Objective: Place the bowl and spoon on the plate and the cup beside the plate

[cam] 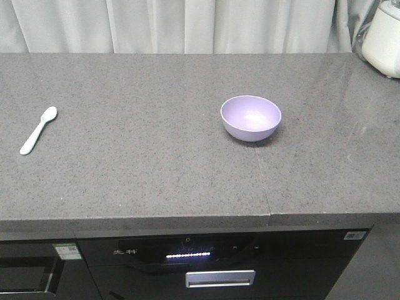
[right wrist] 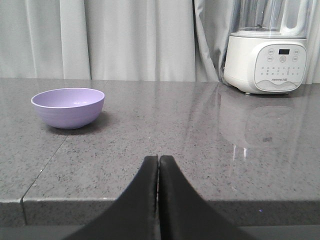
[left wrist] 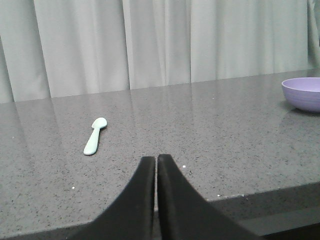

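Softly and evenly lit from overhead, fairly bright, with only a faint shadow hugging the bowl (cam: 250,117), pale sheen and reflections on the polished countertop (cam: 137,181), and mild graininess throughout.

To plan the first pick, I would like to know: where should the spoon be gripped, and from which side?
Probably at mid-handle, from straight above. The spoon lies flat on the counter, so only its narrow sides are offered; the left gripper, now shut, should open and close its fingers across the handle.
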